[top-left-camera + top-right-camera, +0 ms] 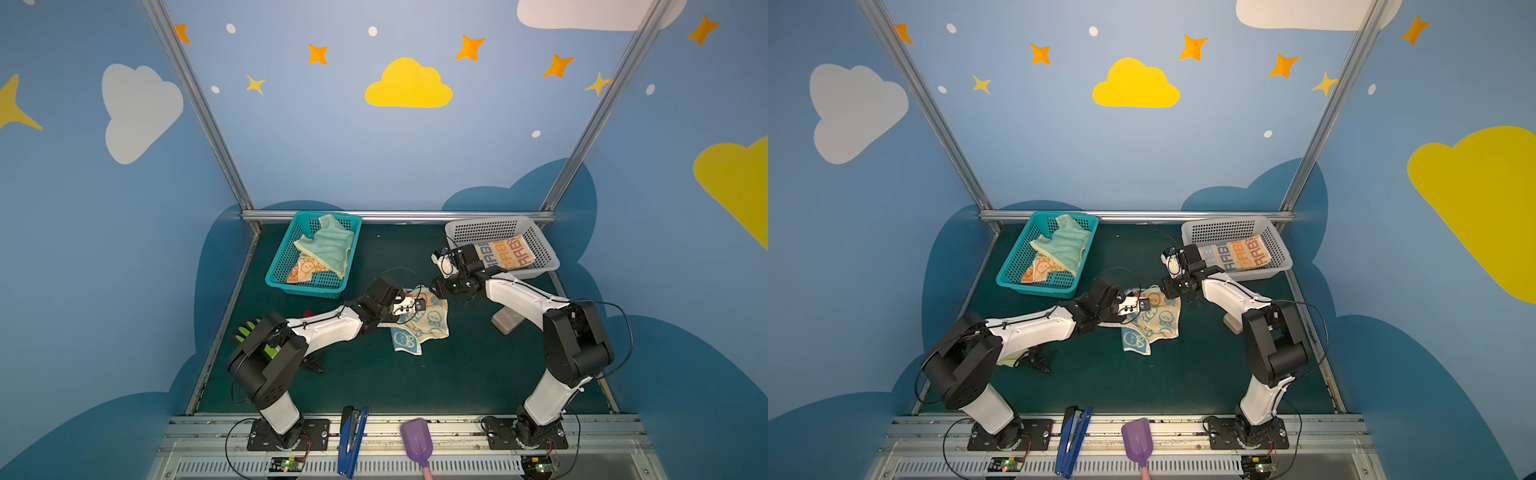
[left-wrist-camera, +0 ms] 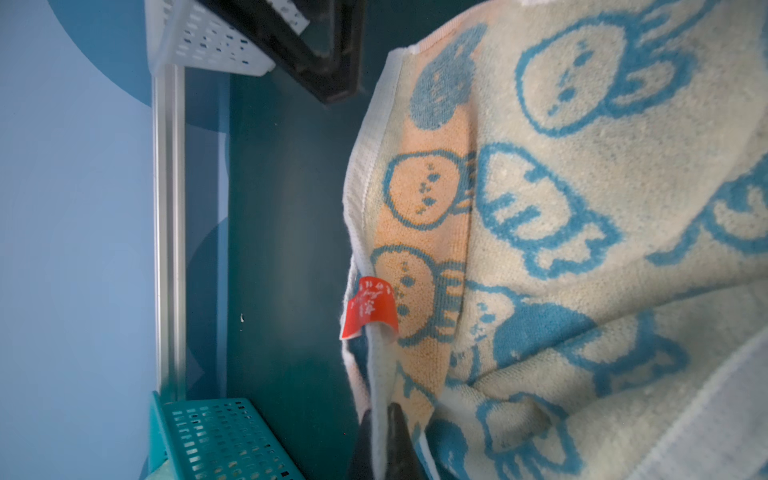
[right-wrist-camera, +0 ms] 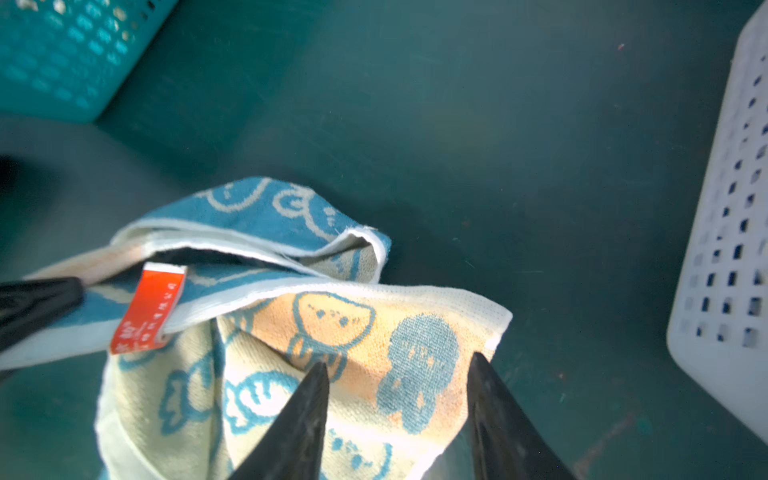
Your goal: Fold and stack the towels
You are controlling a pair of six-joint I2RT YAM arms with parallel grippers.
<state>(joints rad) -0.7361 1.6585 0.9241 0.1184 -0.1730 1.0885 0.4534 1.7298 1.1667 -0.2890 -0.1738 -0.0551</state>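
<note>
the blue rabbit towel (image 1: 424,328) is seen crumpled on the dark green tabletop (image 1: 457,374), between the two arms, in both top views. both its blue face and its cream reverse are shown. its white hem is pinched by the left fingers (image 2: 397,432), which are pressed together on the cloth near the red label (image 2: 370,307). the right fingers (image 3: 307,415) are held spread over the orange-banded corner of the same towel, with one tip over the cloth and one at the corner's edge. whether the cloth is touched by them cannot be told.

the mint-green towel (image 1: 332,245) is heaped in the teal basket (image 1: 307,289) at the back left, and the orange rabbit towel (image 1: 301,270) is partly covered by it. the lettered orange and grey towel (image 1: 505,251) is laid folded in the white basket (image 1: 544,249) at the back right, just behind the right wrist.
</note>
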